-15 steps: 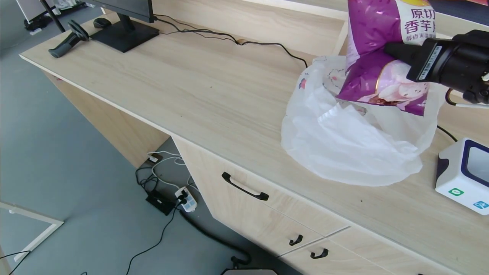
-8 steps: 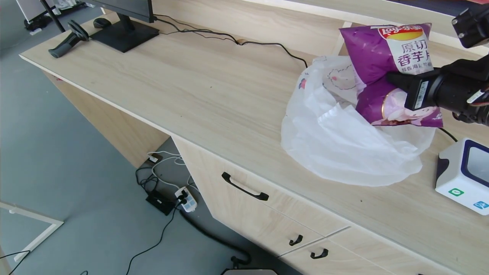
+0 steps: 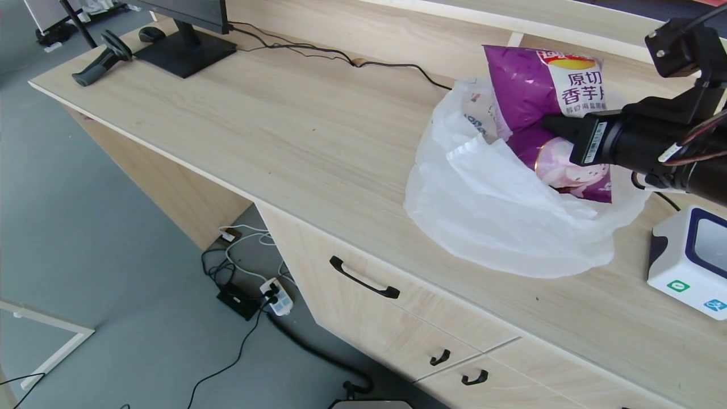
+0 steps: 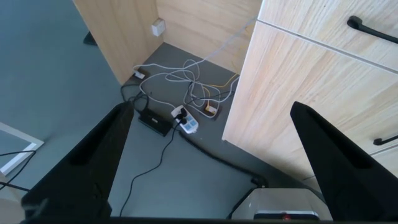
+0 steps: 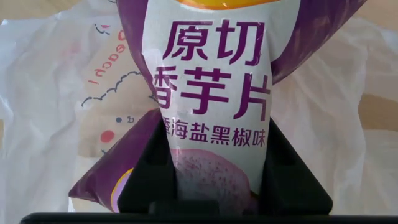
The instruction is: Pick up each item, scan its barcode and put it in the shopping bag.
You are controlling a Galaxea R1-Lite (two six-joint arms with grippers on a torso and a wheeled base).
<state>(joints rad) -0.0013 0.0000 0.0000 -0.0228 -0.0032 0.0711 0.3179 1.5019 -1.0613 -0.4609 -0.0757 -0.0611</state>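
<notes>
A purple chip bag [image 3: 539, 108] stands upright with its lower end inside the mouth of the white plastic shopping bag [image 3: 500, 221] on the wooden counter. My right gripper [image 3: 559, 126] is shut on the chip bag's middle, reaching in from the right. In the right wrist view the chip bag [image 5: 211, 106] is pinched between my right gripper's [image 5: 214, 168] black fingers, with the shopping bag [image 5: 56, 106] behind it. My left gripper [image 4: 208, 155] hangs open beside the counter, above the floor, with nothing between its fingers.
A white barcode scanner box [image 3: 690, 261] sits at the counter's right edge. A handheld scanner [image 3: 102, 57], a mouse [image 3: 151, 34] and a monitor base [image 3: 184, 51] stand at the far left. Cables [image 3: 363, 59] run along the counter's back. Drawers [image 3: 363, 278] are below.
My right gripper has carried the chip bag down, so its lower end now sits inside the shopping bag's mouth. The shopping bag's rim has shifted slightly.
</notes>
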